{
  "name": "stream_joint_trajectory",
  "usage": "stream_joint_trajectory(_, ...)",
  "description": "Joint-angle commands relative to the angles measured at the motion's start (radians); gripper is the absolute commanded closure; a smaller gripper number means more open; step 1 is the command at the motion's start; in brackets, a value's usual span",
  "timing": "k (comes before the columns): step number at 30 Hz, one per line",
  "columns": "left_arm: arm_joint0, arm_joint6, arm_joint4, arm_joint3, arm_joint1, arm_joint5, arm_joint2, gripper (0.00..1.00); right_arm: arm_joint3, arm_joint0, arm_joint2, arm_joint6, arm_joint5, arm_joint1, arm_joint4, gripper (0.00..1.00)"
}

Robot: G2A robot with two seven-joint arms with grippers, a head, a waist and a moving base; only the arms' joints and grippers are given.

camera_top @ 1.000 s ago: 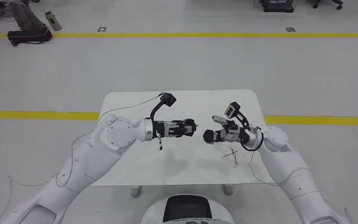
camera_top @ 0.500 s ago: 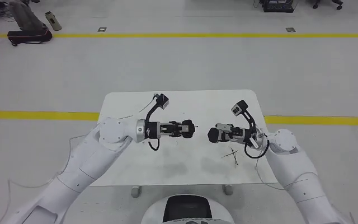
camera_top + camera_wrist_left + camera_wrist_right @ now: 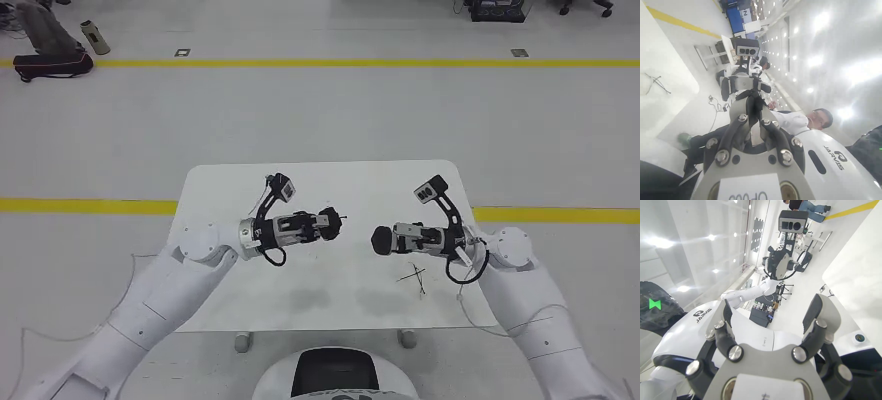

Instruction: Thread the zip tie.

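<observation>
My left gripper hovers over the middle of the white table and is shut on a thin black zip tie. In the left wrist view the black zip tie sticks out from between the closed fingertips of the left gripper. My right gripper faces it from a short gap away, at about the same height. The right wrist view shows the right gripper open, with nothing between its fingers.
Several loose black zip ties lie crossed on the table below the right gripper, also visible as zip ties in the left wrist view. The table's right edge is close behind the right wrist.
Both wrists have rolled, swinging their cameras round. The left gripper has drawn back a little to the left with the zip tie, and the gap between the grippers has widened.
</observation>
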Motion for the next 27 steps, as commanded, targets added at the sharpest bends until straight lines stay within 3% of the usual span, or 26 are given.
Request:
stream_joint_trajectory(1, -0.002, -0.007, -0.018, 0.009, -0.004, 0.005, 0.006, 1.0, 0.008, 0.008, 0.0, 0.013, 0.0, -0.011, 0.012, 0.0)
stream_joint_trajectory(3, -0.007, -0.01, -0.005, 0.017, -0.009, 0.008, 0.018, 1.0, 0.025, 0.019, -0.007, 0.013, 0.0, -0.022, 0.025, 0.0)
stream_joint_trajectory(5, -0.024, 0.009, 0.089, 0.02, -0.009, -0.003, 0.025, 1.0, 0.025, 0.019, -0.007, 0.013, 0.0, -0.022, 0.025, 0.0)
stream_joint_trajectory(12, -0.02, 0.017, 0.1, 0.008, -0.011, 0.003, 0.031, 1.0, 0.03, 0.011, -0.015, -0.008, 0.001, -0.024, 0.034, 0.0)
stream_joint_trajectory(15, -0.015, -0.003, 0.07, -0.005, -0.015, 0.01, 0.038, 1.0, 0.071, 0.027, -0.044, 0.013, 0.0, -0.034, 0.101, 0.0)
stream_joint_trajectory(19, -0.021, -0.012, 0.069, 0.002, -0.019, 0.004, 0.041, 1.0, 0.104, 0.067, -0.081, 0.013, 0.0, -0.041, 0.113, 0.0)
stream_joint_trajectory(20, -0.027, -0.003, 0.087, 0.004, -0.021, -0.01, 0.04, 1.0, 0.104, 0.067, -0.081, 0.013, 0.0, -0.041, 0.113, 0.0)
stream_joint_trajectory(27, -0.017, 0.01, 0.063, -0.007, -0.023, -0.002, 0.042, 1.0, 0.093, 0.06, -0.086, -0.01, 0.006, -0.042, 0.108, 0.0)
